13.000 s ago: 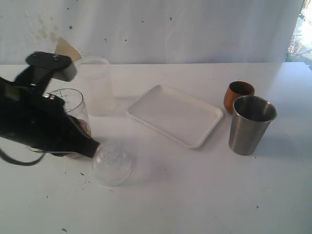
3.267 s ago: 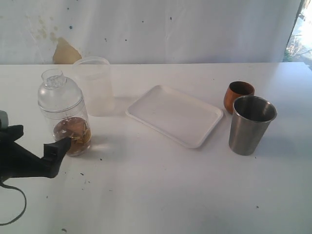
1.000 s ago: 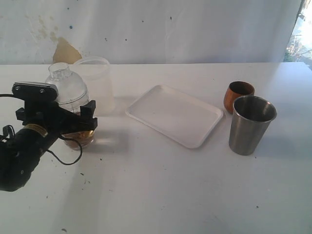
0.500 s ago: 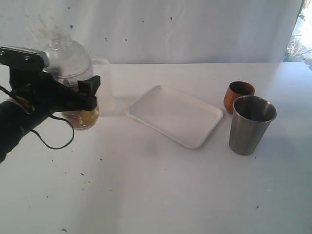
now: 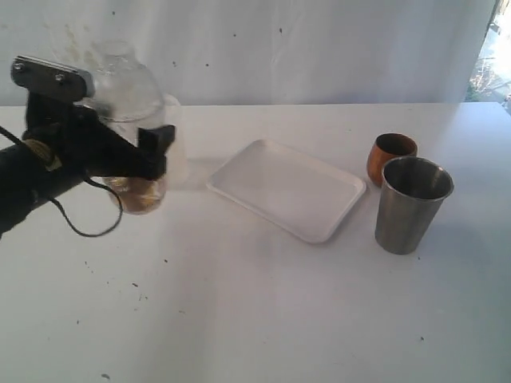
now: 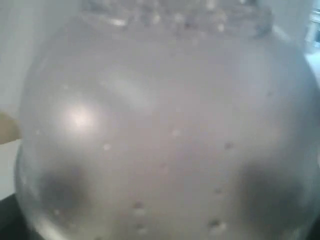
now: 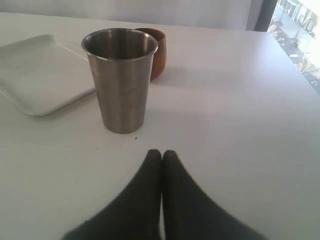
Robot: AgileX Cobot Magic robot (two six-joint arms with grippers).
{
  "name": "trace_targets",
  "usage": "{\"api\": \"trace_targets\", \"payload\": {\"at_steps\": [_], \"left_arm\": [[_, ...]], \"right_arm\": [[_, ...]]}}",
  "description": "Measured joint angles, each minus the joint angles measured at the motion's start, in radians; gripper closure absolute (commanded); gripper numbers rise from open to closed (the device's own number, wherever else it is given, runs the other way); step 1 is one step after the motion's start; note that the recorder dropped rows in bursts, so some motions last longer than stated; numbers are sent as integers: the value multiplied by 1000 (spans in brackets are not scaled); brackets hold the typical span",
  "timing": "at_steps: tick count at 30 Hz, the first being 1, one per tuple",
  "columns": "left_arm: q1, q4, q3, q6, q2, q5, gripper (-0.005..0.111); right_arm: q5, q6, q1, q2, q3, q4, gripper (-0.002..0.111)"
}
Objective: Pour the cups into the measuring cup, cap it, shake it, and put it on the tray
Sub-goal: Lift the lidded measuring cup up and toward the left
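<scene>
Clear plastic measuring cup (image 5: 137, 171), its cap (image 5: 126, 76) on and brown liquid inside, hangs clamped in the left gripper (image 5: 132, 155) left of the tray (image 5: 239, 202), while the right gripper (image 7: 161, 157), fingers pressed together, sits off the tray.

Daylight pours in from a window (image 5: 493, 60) at the right edge, blown out to white, and the table (image 5: 319, 319) and tray (image 5: 287, 189) glare pale. Shadows lie soft around the steel tumbler (image 5: 411, 203). The measuring cup (image 5: 137, 194) is smeared with motion. Up close, the cap (image 6: 160, 130) is a milky blur with one bright highlight.
</scene>
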Motion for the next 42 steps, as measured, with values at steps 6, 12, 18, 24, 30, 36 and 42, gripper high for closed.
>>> {"api": "trace_targets", "payload": {"at_steps": [6,12,18,24,30,36,42], "left_arm": [[51,-111,-11,68,-3,31,107],[41,-215,-4,110,-5,15,107],[16,-105,10,68,-22,12,107],[46,-26,49,-15,-37,-36,107],[80,-46,55,-42,-47,-57,107],[92,-278,57,121,-56,-87,107],[89,-83,73,17,-86,-52,107]], "right_arm": [[0,0,0,0,0,0,108],[0,0,0,0,0,0,108],[0,0,0,0,0,0,108],[0,0,0,0,0,0,108],[0,0,0,0,0,0,108],[0,0,2,0,0,0,108],[0,0,2,0,0,0,108]]}}
